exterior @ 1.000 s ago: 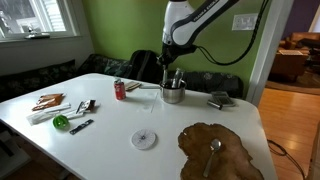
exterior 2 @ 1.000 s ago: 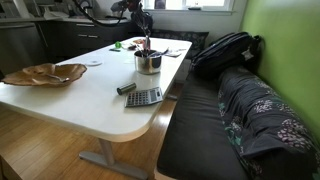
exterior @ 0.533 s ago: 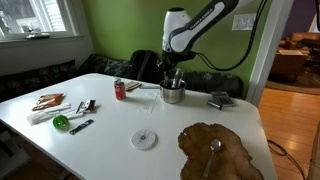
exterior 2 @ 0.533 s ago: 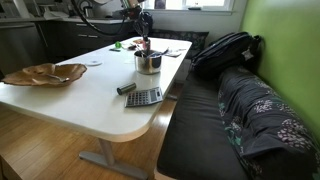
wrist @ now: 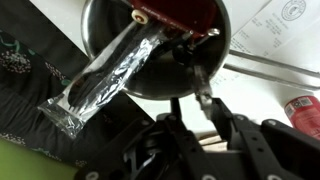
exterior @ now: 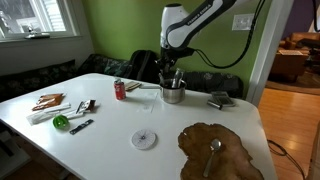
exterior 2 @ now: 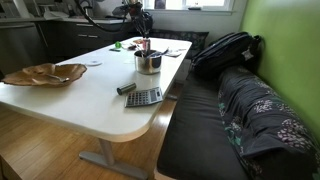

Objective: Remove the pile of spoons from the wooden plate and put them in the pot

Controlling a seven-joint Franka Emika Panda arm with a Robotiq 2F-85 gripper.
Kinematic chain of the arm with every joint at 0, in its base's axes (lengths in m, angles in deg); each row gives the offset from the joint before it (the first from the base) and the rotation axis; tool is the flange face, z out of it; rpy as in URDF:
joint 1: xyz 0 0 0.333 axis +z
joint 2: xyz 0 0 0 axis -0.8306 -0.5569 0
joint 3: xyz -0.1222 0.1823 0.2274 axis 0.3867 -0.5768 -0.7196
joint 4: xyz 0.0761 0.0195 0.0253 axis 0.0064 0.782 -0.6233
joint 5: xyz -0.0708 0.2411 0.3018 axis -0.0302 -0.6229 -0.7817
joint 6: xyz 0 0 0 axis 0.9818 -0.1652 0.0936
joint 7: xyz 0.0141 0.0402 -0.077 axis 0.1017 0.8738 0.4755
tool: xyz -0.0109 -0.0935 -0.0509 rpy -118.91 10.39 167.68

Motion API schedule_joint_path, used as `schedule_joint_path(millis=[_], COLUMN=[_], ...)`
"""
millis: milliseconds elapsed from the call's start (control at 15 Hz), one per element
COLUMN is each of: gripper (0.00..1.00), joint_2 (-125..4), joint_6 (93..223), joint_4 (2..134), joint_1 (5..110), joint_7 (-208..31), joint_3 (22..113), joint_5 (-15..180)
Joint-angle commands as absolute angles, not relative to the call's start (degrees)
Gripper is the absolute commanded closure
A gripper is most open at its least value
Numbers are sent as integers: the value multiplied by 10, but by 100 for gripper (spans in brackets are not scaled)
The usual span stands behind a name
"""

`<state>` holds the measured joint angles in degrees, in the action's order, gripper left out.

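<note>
Green-walled room, white desk (exterior: 110,130). Shiny round steel pot (exterior: 173,94) sits under end effector (exterior: 172,77); its jaws are apart. Crinkly plastic-wrapped bundle (wrist: 100,80), prob. spoons, leans out of pot. One metal spoon (exterior: 214,150) lies on irregular wooden plate (exterior: 235,165), so approx. partway done.

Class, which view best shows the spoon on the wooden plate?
The exterior view where the spoon lies whole, close by, on the wooden plate. In the other exterior view, the plate is seen at a low slant, its spoon less clear. Wrist view: absent.
</note>
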<state>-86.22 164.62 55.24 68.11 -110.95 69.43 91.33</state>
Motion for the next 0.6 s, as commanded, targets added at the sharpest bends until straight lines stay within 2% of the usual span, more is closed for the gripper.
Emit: schedule_joint_path(millis=[0, 267, 333, 467, 533], gripper=[30, 2, 18, 4, 1], joint_2=[-828, -796, -817, -807, -806], joint_6=[1649, 1653, 1646, 1646, 1646], joint_4=[561, 575, 549, 551, 551], joint_1=[676, 647, 673, 664, 662], joint_7=[-1069, -970, -1021, -990, -985], joint_3=[675, 616, 654, 635, 632], joint_5=[887, 834, 862, 845, 843])
